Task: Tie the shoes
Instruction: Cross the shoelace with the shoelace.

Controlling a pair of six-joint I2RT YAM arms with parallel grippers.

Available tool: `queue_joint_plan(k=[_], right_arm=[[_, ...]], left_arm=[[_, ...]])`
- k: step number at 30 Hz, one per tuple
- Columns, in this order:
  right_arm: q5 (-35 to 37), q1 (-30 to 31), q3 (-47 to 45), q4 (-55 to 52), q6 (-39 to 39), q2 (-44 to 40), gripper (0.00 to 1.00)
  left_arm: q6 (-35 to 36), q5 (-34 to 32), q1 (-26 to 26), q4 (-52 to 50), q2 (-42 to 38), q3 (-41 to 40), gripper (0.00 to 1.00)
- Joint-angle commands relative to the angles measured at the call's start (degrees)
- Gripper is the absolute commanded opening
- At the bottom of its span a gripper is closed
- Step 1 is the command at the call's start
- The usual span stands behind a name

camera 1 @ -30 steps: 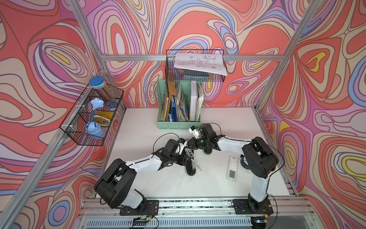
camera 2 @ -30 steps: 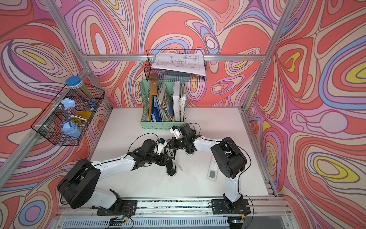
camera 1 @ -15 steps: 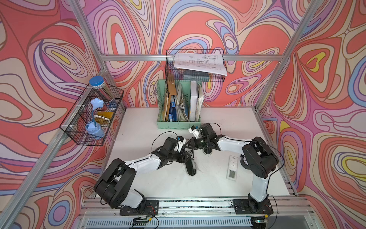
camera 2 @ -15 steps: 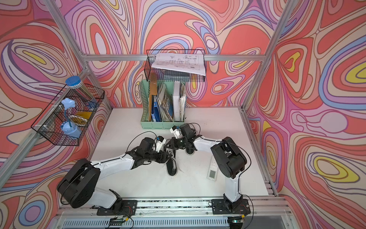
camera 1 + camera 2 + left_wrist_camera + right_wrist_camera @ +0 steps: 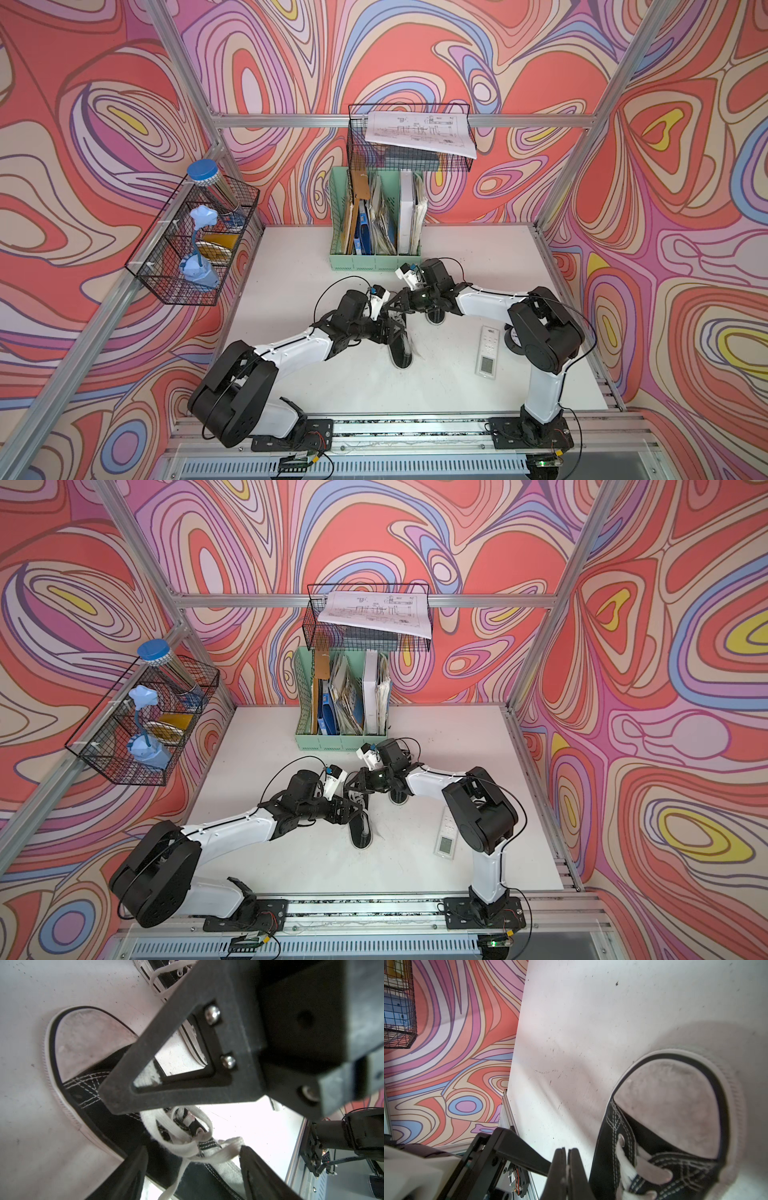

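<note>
One black shoe point(image 5: 401, 347) is set in the middle of the white table point(image 5: 291, 270), its mate point(image 5: 435, 319) beside it (half hidden under the right arm point(image 5: 486, 301)). Its white lace point(image 5: 154, 1126) is looped loosely. A bit of it seems pinched by the right claw point(image 5: 566, 1159) — pressed shut. The left claw point(image 5: 193, 1149) is spread around the loop. If that claw is closed off to one side, the loop could be missed — or tugged flat.

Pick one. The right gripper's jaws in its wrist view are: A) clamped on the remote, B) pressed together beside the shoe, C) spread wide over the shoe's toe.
B: the right gripper shows its fingers closed together, next to the black shoe.
</note>
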Motion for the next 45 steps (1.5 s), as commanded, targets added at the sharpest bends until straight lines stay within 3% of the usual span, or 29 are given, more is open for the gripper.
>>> queue_joint_plan(k=[1, 9, 25, 41, 45], right_arm=[[-0.6, -0.1, 0.8, 1.2, -0.2, 0.1, 0.00], [-0.9, -0.1, 0.5, 1.6, 0.1, 0.0, 0.00], [-1.0, -0.1, 0.8, 1.3, -0.1, -0.6, 0.00], [-1.3, 0.1, -0.2, 1.2, 0.0, -2.9, 0.00], [-0.7, 0.1, -1.0, -0.7, -1.3, -4.6, 0.00]], left_arm=[[-0.5, -2.1, 0.4, 0.7, 0.4, -0.6, 0.75], [-5.2, -2.0, 0.4, 8.0, 3.8, -0.5, 0.60], [-6.6, -1.6, 0.4, 9.6, 5.4, -1.5, 0.39], [-8.1, -0.9, 0.4, 11.7, 5.4, -2.0, 0.04], [-7.9, -0.8, 0.4, 12.6, 5.1, -2.6, 0.00]])
